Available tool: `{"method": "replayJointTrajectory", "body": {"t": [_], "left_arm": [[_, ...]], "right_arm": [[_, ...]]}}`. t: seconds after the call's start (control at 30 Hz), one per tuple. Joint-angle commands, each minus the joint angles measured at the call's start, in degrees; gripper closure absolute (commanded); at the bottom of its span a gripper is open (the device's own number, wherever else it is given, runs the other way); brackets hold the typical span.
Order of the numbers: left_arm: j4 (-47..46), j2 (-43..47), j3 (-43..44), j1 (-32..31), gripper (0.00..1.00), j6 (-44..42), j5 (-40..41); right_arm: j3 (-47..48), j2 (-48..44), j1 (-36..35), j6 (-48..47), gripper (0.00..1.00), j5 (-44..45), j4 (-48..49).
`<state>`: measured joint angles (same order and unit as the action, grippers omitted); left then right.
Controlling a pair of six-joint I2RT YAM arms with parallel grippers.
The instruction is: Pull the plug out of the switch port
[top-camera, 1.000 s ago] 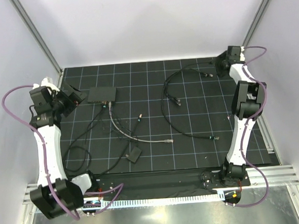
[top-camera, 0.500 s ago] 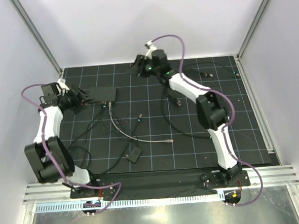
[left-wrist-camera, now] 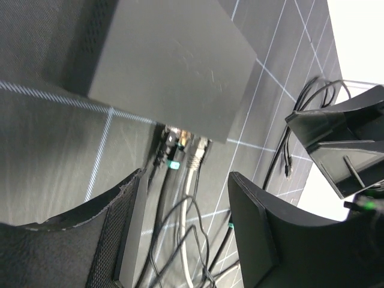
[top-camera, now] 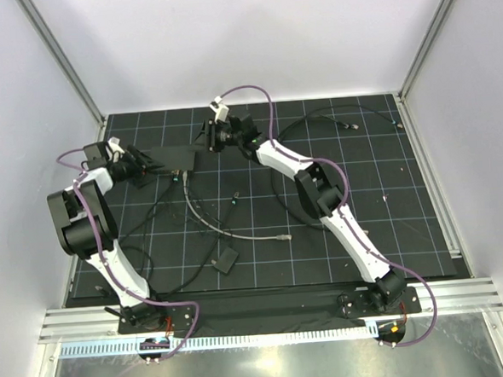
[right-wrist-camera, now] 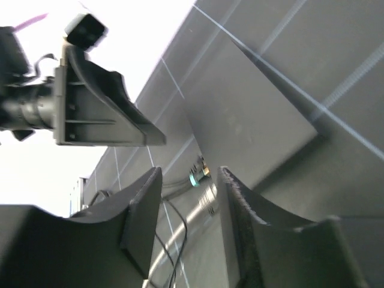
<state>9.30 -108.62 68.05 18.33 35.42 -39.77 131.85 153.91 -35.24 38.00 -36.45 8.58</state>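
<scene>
The switch (top-camera: 171, 158) is a flat dark-grey box at the back left of the mat. Plugs (top-camera: 179, 174) sit in ports on its near long edge: a black one with a teal tab (left-wrist-camera: 173, 150) and a grey-cabled one (left-wrist-camera: 196, 153). My left gripper (top-camera: 147, 161) is open at the switch's left end, touching nothing, its jaws (left-wrist-camera: 187, 177) short of the cables below the plugs. My right gripper (top-camera: 204, 140) is open and empty at the switch's right end. In the right wrist view the switch (right-wrist-camera: 252, 120) and the plugs (right-wrist-camera: 198, 173) show between its fingers (right-wrist-camera: 191, 174).
A grey cable (top-camera: 237, 235) runs from the switch to a loose end mid-mat. A small black block (top-camera: 227, 260) lies on a thin cable near the front. Black cables (top-camera: 277, 165) loop at centre right. Loose connectors (top-camera: 350, 126) lie at the back right.
My right arm has swung from the back right corner across to the switch's right end. My left arm has folded in, bringing its gripper closer to the switch's left end.
</scene>
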Motion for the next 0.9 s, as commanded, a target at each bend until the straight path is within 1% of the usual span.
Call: {"method": "replayJointTrajectory", "body": {"t": [0.0,0.07,0.1,0.23,0.4,0.53,0.6,0.63,0.67,0.73,0.87], "left_arm": [[-7.45,-1.42,1.47,1.27,0.41,1.84,-3.03],[-8.59,-3.09,1.3,1.71,0.45,2.46,-4.0],[-10.6,-3.53,0.69,1.97,0.46,4.03,-4.44],[-15.53,-5.37,-1.43,2.33,0.46,7.02,-5.49],[-20.1,-5.55,-3.97,2.06,0.48,7.73,-4.7],[-23.35,-6.08,-6.43,0.84,0.49,8.61,-4.53],[-25.55,-6.25,-7.49,0.13,0.53,8.79,-2.95],[-26.43,-6.17,-9.15,0.04,0.58,9.05,-2.51],[-27.92,-6.17,-9.95,-0.04,0.6,9.66,-2.33],[-31.96,-6.17,-11.53,-0.04,0.6,11.95,-1.72],[-33.64,-7.22,-12.59,-0.92,0.59,13.01,-1.45]], "right_arm": [[9.55,3.85,-1.05,4.01,0.54,-2.84,2.94],[11.49,5.61,-1.58,4.62,0.56,-2.4,2.85],[11.5,5.79,-1.84,4.98,0.57,-2.14,3.11],[11.59,6.49,-2.46,5.07,0.59,-1.09,3.9],[14.22,9.82,-2.81,7.87,0.62,-0.38,4.43],[14.93,10.27,-2.81,8.58,0.63,0.59,3.99],[14.66,10.1,-2.81,8.5,0.63,0.76,3.73],[14.4,10.01,-2.81,8.41,0.63,0.76,3.73],[14.4,10.01,-2.81,8.32,0.63,0.85,3.73],[14.31,10.1,-2.73,8.67,0.63,0.94,3.73],[14.49,10.36,-2.81,8.67,0.64,1.55,3.2]]}}
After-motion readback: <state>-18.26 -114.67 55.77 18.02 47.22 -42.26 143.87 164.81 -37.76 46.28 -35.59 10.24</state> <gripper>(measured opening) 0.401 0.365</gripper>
